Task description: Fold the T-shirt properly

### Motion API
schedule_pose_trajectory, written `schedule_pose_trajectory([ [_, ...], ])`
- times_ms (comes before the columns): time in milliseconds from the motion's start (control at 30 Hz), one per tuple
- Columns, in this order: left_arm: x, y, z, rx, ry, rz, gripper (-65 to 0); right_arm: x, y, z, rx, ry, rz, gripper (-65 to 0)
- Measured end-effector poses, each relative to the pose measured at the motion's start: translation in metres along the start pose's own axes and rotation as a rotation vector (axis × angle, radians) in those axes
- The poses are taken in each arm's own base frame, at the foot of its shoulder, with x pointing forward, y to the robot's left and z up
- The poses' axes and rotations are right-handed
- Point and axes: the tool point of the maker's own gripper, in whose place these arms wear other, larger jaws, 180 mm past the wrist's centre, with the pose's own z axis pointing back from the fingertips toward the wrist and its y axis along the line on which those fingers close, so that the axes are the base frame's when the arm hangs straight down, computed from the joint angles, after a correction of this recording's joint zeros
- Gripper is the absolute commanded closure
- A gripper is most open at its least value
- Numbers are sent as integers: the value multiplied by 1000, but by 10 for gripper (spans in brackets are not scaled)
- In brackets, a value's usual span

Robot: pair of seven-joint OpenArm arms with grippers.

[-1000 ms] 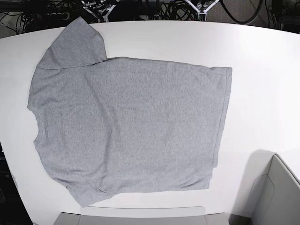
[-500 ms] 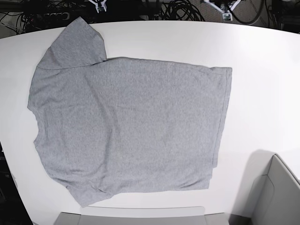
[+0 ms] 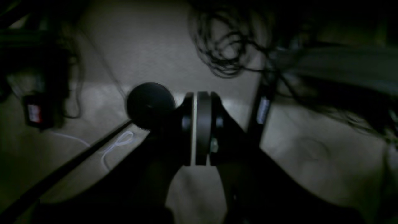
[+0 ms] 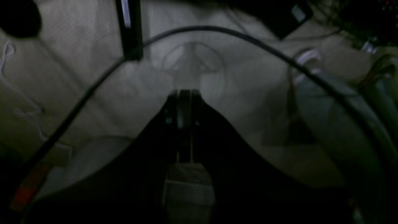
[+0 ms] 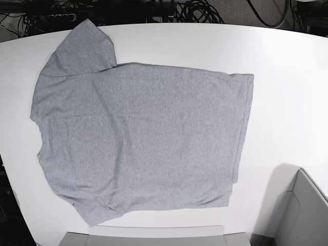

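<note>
Lying flat on the table (image 5: 287, 77), the T-shirt (image 5: 138, 143) is apart from each pressed-together pincer (image 3: 202, 102) (image 4: 183, 93).

No legible text, brand, number or sign in any view. T-shirt (image 5: 138, 141) lies plain grey side up on the white bench (image 5: 287, 77), no lettering showing. Left wrist view: small red-and-white label (image 3: 33, 112) on a dark box and a pale tag (image 3: 263, 109) on a dark upright bar, both too blurred and dim to read; right wrist view: pale strip (image 4: 125, 12) on a dark bar, likewise unreadable.
</note>
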Motion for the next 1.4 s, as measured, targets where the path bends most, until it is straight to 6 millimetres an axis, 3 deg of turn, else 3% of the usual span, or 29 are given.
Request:
schedule_pose_trajectory([
  [133, 12, -15, 24, -104, -17, -64, -29, -12, 9, 26, 26, -39, 34, 0],
  [233, 48, 7, 45, -60, -112, -100, -29, -31, 15, 52, 58, -18, 0, 0],
  [300, 76, 30, 61, 14, -175, -124, -29, -22, 23, 72, 100, -64, -15, 0],
  [367, 117, 55, 83, 115, -283, -143, -29, -1, 27, 89, 120, -139, 4, 0],
  [467, 173, 77, 123, 238, -434, -177, -29, 25, 27, 119, 122, -233, 11, 0],
  [567, 206, 93, 154, 338, -484, -223, -29, 46, 21, 150, 99, -300, 14, 0],
  [633, 229, 103, 170, 403, -540, -231, -29, 77, 13, 174, 75, -399, 20, 0],
  [733, 271, 100, 188, 447, -668, -239, -29, 121, -6, 209, 9, -558, 39, 0],
  [867, 318, 99, 201, 485, -842, -172, -29, 136, -34, 209, -63, -576, 39, 0],
  [1033, 370, 116, 226, 570, -1012, -106, -29, 196, -79, 238, -197, -765, 51, 0],
  [1200, 433, 110, 258, 570, -1241, -35, -29, 251, -89, 261, -227, -908, 97, 0],
  [1333, 477, 105, 274, 535, -1329, 60, -29, 314, -102, 305, -284, -1095, 156, 0],
  [1400, 500, 91, 281, 491, -1380, 71, -29, 341, -105, 331, -308, -1186, 185, 0],
])
